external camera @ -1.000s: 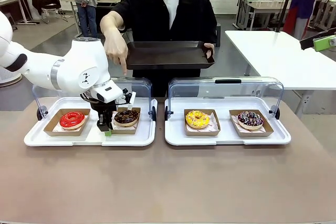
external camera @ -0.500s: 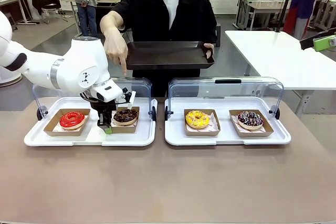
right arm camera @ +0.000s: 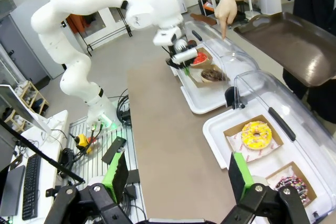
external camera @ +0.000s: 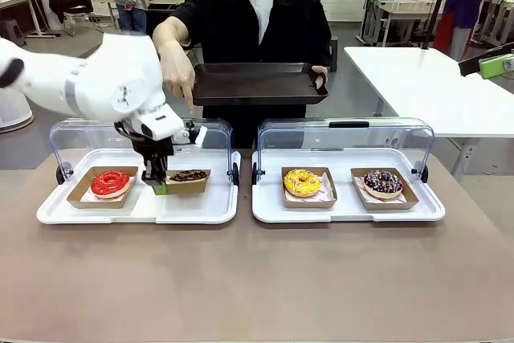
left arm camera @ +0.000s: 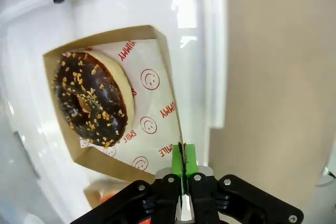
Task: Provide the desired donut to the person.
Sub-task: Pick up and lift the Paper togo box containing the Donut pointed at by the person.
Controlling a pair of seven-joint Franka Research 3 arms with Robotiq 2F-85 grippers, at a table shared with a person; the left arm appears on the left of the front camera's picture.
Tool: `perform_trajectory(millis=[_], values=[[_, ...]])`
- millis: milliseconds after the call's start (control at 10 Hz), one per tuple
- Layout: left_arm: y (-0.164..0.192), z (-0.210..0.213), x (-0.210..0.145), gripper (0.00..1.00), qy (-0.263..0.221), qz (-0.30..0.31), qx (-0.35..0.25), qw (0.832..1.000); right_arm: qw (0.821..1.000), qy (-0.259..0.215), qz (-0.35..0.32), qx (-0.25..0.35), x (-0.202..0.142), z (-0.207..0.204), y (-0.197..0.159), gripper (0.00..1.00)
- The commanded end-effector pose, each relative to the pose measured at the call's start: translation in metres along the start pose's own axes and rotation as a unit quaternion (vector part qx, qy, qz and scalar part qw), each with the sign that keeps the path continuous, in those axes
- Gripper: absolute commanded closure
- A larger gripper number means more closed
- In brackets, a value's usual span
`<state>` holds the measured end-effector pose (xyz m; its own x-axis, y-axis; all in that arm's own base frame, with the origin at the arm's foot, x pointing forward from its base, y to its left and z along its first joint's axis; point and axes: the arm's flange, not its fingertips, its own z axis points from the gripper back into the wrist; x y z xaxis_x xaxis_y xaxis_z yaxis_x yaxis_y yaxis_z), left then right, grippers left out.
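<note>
My left tool (external camera: 159, 185) clamps 1 wall of the brown cardboard tray (external camera: 195, 184) under the chocolate nut-sprinkled donut (external camera: 189, 174); looks light, floppy, tip-prone.

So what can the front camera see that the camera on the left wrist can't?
The front view has the person holding a dark tray and pointing down with one hand. It also has the yellow donut and the sprinkled donut. The left wrist view gives, close up, the smiley-face paper under the donut and the nut bits on its icing. Both have the chocolate donut in its cardboard box, with the left gripper shut on the box's edge.
</note>
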<state>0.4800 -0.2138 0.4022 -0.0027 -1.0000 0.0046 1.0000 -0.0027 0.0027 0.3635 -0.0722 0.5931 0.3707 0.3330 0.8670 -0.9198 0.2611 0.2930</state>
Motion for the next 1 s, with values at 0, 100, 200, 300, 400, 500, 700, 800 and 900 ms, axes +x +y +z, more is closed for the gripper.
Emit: perform_trajectory(millis=[0,100,200,300,400,500,700,800,900], values=[[-0.036,0.051,-0.013,1.0,0.008,-0.016,-0.03,0.999,1.0,-0.005,0.005,0.003,0.002,0.0,0.001,0.0],[-0.05,0.071,-0.016,1.0,0.007,-0.023,-0.035,0.999,1.0,-0.005,0.005,0.003,0.002,0.0,0.001,0.0],[-0.066,0.093,-0.017,1.0,0.001,-0.032,-0.026,0.999,1.0,-0.005,0.005,0.003,0.002,0.0,0.001,0.0],[-0.077,0.111,-0.016,1.0,-0.004,-0.043,-0.021,0.999,1.0,-0.005,0.005,0.003,0.002,0.0,0.001,0.0],[-0.085,0.128,-0.014,1.0,-0.005,-0.04,-0.012,0.999,1.0,-0.005,0.005,0.003,0.002,0.0,0.001,0.0],[-0.09,0.142,-0.013,1.0,-0.005,-0.039,-0.001,0.999,1.0,-0.005,0.005,0.003,0.002,0.0,0.001,0.0],[-0.094,0.168,-0.011,1.0,-0.007,-0.03,0.023,0.999,1.0,-0.005,0.005,0.003,0.002,0.0,0.001,0.0],[-0.09,0.177,-0.01,1.0,-0.008,-0.022,0.027,0.999,1.0,-0.005,0.005,0.003,0.002,0.0,0.001,0.0],[-0.08,0.183,-0.012,1.0,-0.016,-0.015,0.019,1.0,1.0,-0.005,0.005,0.003,0.002,0.0,0.001,0.0]])
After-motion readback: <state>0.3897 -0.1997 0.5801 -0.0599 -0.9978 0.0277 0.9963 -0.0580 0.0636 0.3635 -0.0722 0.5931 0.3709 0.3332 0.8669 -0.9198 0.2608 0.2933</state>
